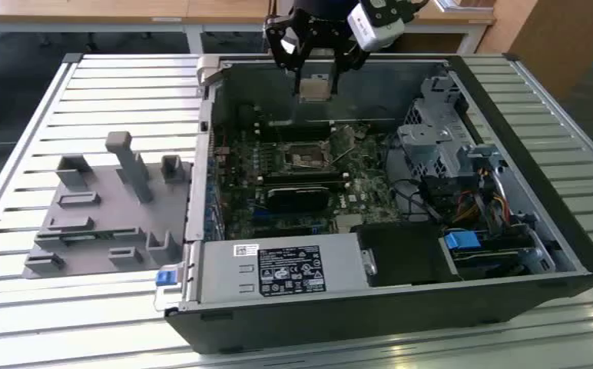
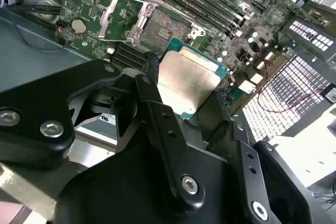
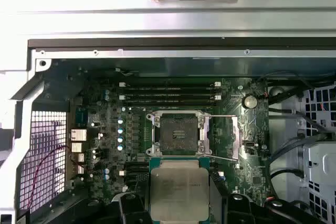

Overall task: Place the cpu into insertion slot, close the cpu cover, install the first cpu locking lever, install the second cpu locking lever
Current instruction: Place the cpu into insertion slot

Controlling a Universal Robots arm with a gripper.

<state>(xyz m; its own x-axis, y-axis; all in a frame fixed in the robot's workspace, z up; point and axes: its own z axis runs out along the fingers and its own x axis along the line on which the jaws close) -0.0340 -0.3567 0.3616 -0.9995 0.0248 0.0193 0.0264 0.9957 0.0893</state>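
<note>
The cpu [image 1: 315, 90], a small flat square chip with a pale silver-beige metal face, hangs in the upper middle of the exterior view. It is clamped by its opposite edges in the black gripper [image 1: 315, 83], with the metal face turned up toward the wrist cameras. It is in the air just inside the far wall of the case and well clear of the board, so nothing has been seated yet. Holding it by the edges probably keeps the fingers off the underside and leaves the chip level for lowering.

The insertion slot [image 3: 178, 132], a square black socket with a silvery rim and dark centre, lies bare on the green motherboard [image 1: 276, 192]. In the first wrist view the chip appears just beside it, not over it. The cpu cover [image 2: 107, 19], a thin silvery frame plate with a cut-out middle, stands swung up off the socket on one side, which leaves the opening free.

The board sits inside an open black computer case [image 1: 542, 254]. A grey power-supply box [image 1: 276, 273] fills the case's near edge, and bundled cables run along the exterior view's right. The case rests on a slatted aluminium counter [image 1: 122, 84]. A grey plastic fixture with upright holders [image 1: 102, 207] lies at the exterior view's left, and wooden furniture stands behind.
</note>
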